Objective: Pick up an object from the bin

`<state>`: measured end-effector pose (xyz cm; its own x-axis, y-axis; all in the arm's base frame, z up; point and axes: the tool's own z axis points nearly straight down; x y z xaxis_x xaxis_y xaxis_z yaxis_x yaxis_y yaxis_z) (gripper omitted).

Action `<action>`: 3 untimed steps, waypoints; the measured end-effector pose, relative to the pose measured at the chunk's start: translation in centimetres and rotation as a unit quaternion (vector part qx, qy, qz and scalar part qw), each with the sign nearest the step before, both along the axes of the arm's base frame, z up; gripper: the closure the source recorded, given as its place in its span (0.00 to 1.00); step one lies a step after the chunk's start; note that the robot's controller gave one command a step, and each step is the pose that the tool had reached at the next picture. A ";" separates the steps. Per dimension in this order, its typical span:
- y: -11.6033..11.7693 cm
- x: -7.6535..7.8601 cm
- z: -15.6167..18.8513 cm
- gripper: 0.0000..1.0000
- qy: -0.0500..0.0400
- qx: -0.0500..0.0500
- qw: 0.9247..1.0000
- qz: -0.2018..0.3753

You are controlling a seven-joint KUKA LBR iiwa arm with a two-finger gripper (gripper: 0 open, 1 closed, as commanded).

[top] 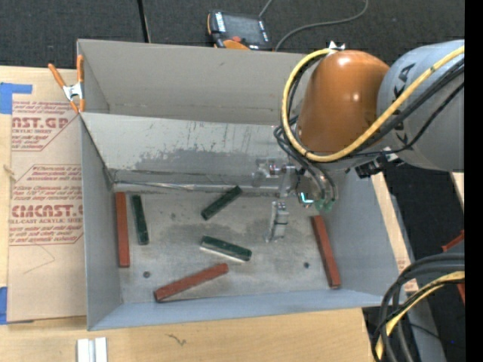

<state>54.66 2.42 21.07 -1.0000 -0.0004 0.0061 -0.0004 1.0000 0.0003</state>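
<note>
Just left of gripper (277,234): green bar (225,249)

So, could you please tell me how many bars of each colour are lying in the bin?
Red-brown bars: 3
Dark green bars: 3
Total: 6

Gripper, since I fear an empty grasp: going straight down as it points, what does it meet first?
Likely bare bin floor: the gripper hangs between the dark green bar and the red bar by the right wall, over neither, though depth is unclear.
</note>
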 end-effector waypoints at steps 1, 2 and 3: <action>1.4 -3.1 -14.6 0.00 0.001 0.000 1.000 -0.016; 1.4 -2.8 -14.0 1.00 -0.003 0.000 1.000 -0.016; 0.1 -4.6 1.6 1.00 -0.007 0.000 0.999 -0.043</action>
